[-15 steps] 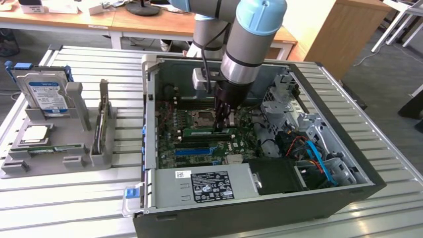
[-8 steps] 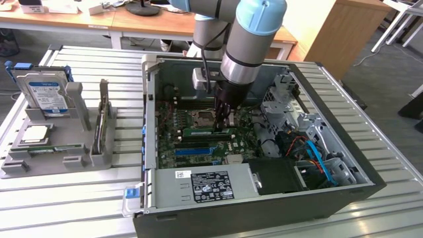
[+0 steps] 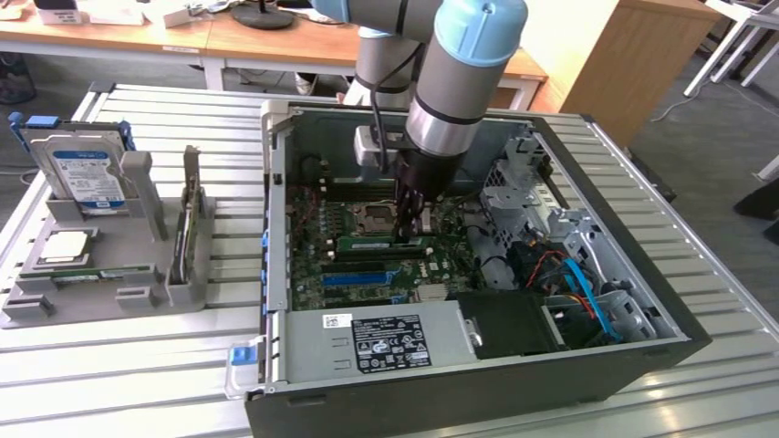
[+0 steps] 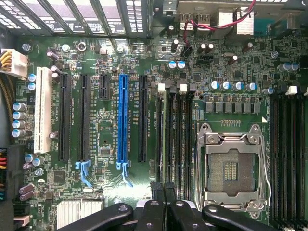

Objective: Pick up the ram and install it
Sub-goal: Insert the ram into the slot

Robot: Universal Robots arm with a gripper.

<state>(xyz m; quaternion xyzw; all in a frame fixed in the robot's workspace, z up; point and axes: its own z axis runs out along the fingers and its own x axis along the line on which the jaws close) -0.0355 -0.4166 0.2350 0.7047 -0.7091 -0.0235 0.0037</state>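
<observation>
The ram point(image 3: 371, 245) is a thin green stick standing on edge in the memory slots just below the empty processor socket point(image 3: 370, 217) of the open computer case. My gripper point(image 3: 411, 239) reaches straight down into the case, and its black fingers are shut on the ram's top edge near one end. In the wrist view the gripper point(image 4: 164, 190) is closed directly over the memory slots point(image 4: 174, 139) beside the processor socket point(image 4: 233, 168). From there the stick is edge-on and hard to make out.
The case walls point(image 3: 277, 228) and the drive cage point(image 3: 535, 196) surround the arm. A power supply point(image 3: 383, 342) sits at the case's near end. A grey holder point(image 3: 73, 301) at the exterior view's left carries a hard drive point(image 3: 86, 173), a processor chip point(image 3: 64, 246) and an upright card point(image 3: 189, 219).
</observation>
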